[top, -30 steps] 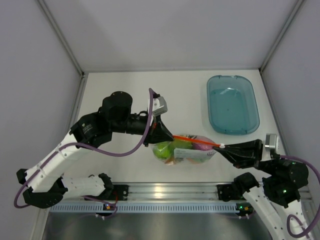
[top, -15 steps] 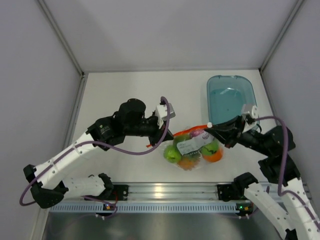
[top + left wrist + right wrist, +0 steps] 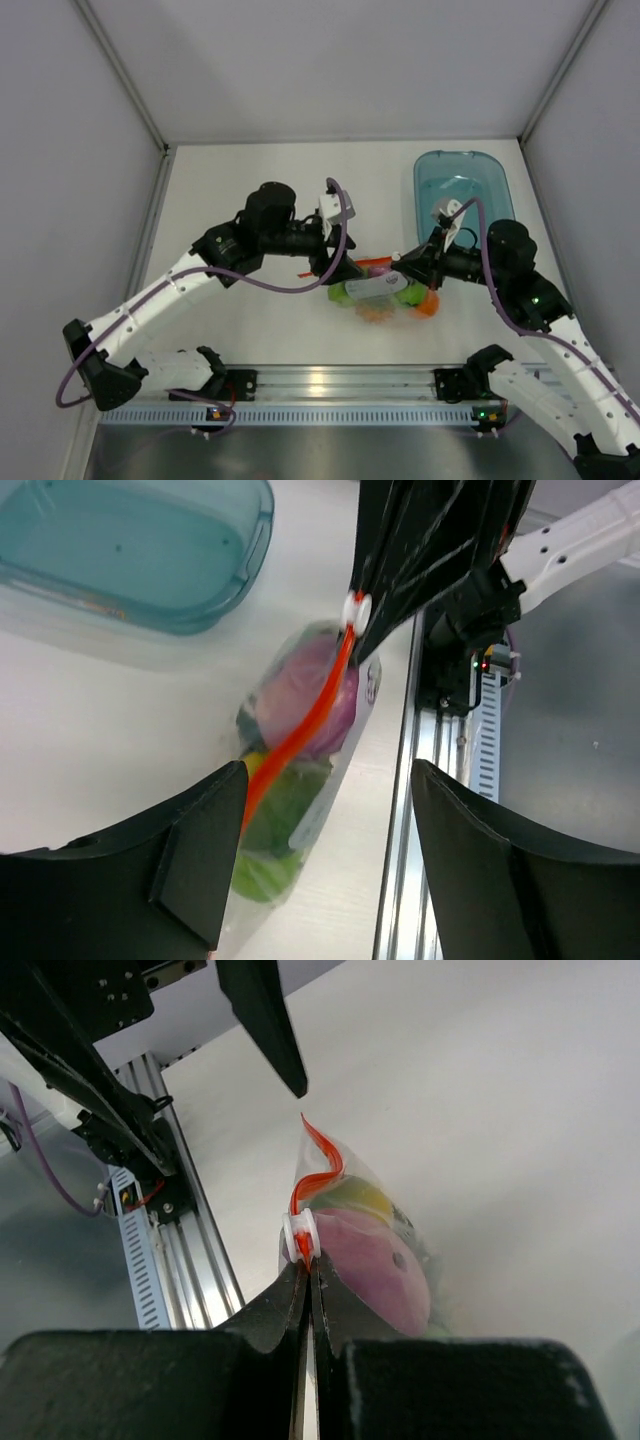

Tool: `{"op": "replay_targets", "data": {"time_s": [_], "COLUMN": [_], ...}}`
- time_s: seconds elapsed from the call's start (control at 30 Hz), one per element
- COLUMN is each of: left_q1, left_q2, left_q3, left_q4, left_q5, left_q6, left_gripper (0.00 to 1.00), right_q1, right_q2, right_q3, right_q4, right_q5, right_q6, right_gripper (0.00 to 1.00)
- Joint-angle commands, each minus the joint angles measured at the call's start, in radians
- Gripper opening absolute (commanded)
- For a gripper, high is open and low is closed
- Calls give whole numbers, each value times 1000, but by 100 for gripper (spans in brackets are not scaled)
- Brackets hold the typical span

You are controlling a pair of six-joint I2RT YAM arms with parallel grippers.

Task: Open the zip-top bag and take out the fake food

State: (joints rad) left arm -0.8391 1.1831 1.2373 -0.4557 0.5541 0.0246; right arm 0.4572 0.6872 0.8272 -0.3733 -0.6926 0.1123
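- Tub (image 3: 464, 205): translucent blue, on the white surface (image 3: 250, 190) at its far right; taken as the reference for every place below.
- Bag (image 3: 380, 292): clear crinkly plastic, well apart from the tub, nearer the arm bases and to the tub's left. It is held by the right gripper alone. Whether its underside rests on the surface cannot be told.
- Zip strip (image 3: 300, 735): orange-red, along the bag's top edge, running from the end towards the tub down to the end away from it. Its loose end curls upward in the right wrist view (image 3: 318, 1165).
- Slider (image 3: 299, 1234): small, white, on the strip at the bag's tub-side end.
- Food, all inside the bag: pink ball (image 3: 375, 1260) closest to the slider; yellow piece (image 3: 365, 1198) behind it; green pieces (image 3: 275, 820) at the end away from the tub; orange piece (image 3: 428, 305) at the bag's tub-side corner.
- Right gripper (image 3: 400, 262): at the bag's tub-side end, between bag and tub. Jaws pressed together, pinching the slider at their tips.
- Left gripper (image 3: 328, 768): at the bag's end away from the tub. Jaws spread wide, one on each side of the bag, the strip passing between them without touching either.
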Motion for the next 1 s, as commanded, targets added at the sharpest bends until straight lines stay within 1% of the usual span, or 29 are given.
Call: {"op": "replay_targets", "data": {"time_s": [0.0, 0.1, 0.2, 0.3, 0.4, 0.6, 0.73, 0.83, 0.97], "left_q1": [2, 2, 2, 2, -2, -11, -15, -17, -17], "left_q2": [87, 150, 187, 219, 248, 271, 292, 302, 300], "left_q3": [112, 174, 192, 208, 228, 231, 235, 229, 223], "left_q4": [115, 140, 184, 210, 216, 244, 250, 250, 252], "left_q5": [139, 162, 220, 323, 408, 448, 443, 445, 441], "left_q6": [37, 31, 35, 34, 21, 2, -18, -22, -22], "left_gripper": [71, 70, 69, 67, 62, 51, 46, 38, 35], "right_q1": [34, 46, 64, 78, 81, 83, 83, 83, 83], "right_q2": [-14, -18, -26, -40, -49, -52, -57, -64, -64], "right_q3": [44, 39, 38, 36, 35, 29, 15, 12, 15], "right_q4": [24, 22, 19, 17, 20, 34, 56, 66, 66], "right_q5": [5, -4, -18, -5, 18, 27, 24, 25, 27], "right_q6": [-33, -42, -56, -57, -56, -45, -33, -30, -28], "right_gripper": [0, 0, 0, 0, 0, 0, 0, 0, 0]}}
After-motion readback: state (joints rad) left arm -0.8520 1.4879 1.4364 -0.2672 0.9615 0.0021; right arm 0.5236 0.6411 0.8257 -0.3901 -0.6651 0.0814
